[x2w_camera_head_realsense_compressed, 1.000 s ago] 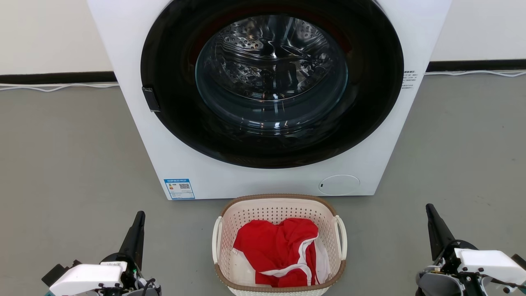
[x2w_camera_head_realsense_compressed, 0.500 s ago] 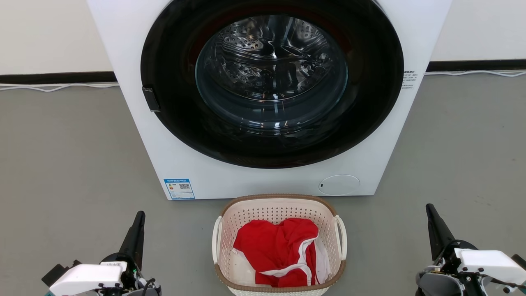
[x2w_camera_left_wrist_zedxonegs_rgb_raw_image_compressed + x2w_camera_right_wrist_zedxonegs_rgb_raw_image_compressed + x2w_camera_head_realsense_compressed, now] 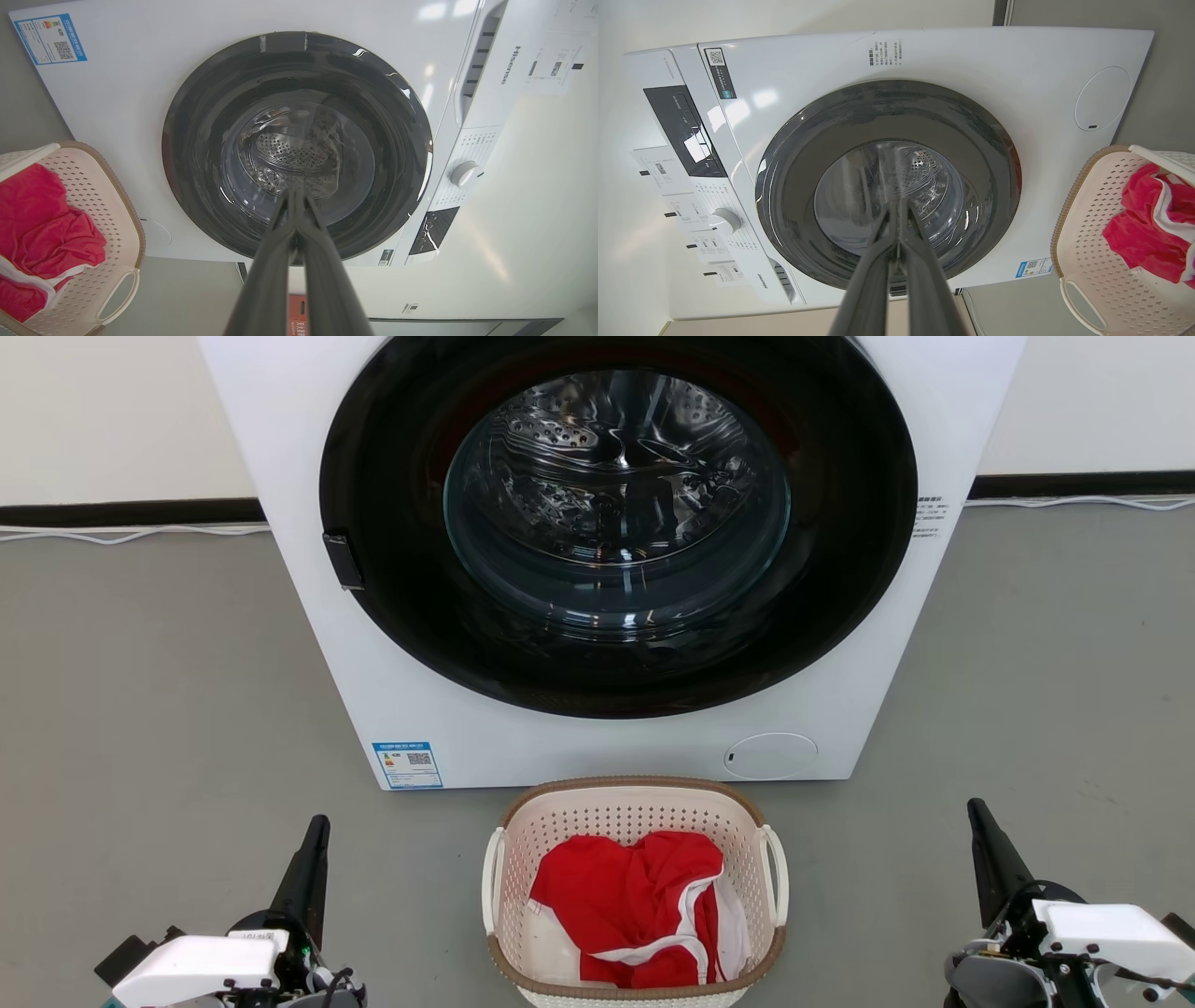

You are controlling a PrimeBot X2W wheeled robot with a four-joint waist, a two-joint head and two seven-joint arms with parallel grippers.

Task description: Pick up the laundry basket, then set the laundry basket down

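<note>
Left fingers [image 3: 306, 873] pressed together – right fingers [image 3: 991, 859] likewise | laundry basket [image 3: 625, 819] between, apart

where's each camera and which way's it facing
Head view: on the head, forward and down at washing machine and laundry basket; left gripper and right gripper at bottom corners.
Left wrist view: from that wrist, along shut fingers at the machine door.
Right wrist view: likewise, along its own shut fingers.
All three share the door and basket.
</note>
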